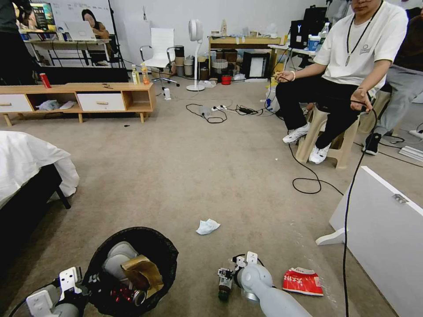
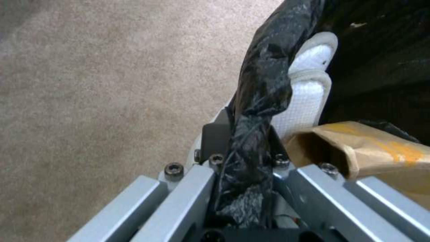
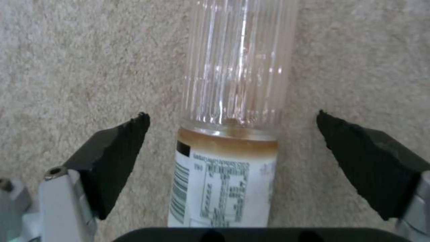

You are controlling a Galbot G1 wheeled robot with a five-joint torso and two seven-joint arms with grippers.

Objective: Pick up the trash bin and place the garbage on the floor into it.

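Left pincer [image 2: 244, 158]: at the near left of the head view, clenched on the bag-covered rim of the trash bin [image 1: 132, 268], which sits low at the robot's left.
Bin contents: brown paper bag [image 1: 142, 273] leaning against the inner wall, crushed red can [image 1: 128, 296] beside it at the bottom, white object showing behind.
Right pincer [image 3: 230, 134]: lowered to the floor [image 1: 198, 176] just right of the bin, black pads [image 3: 119, 158] spread wide on either side of the bottle [image 3: 233, 101], not touching it.
Bottle: lying on the carpet, long axis running straight away from the wrist camera; clear ribbed body at the far end, white label with a barcode and small unreadable print at the near end, a brownish band between them.
Tissue [image 1: 207, 226]: crumpled, white, on the carpet beyond the bottle.
Packet [image 1: 302, 281]: flat, red and white, on the floor to the right of the right arm; white lettering too small to read.
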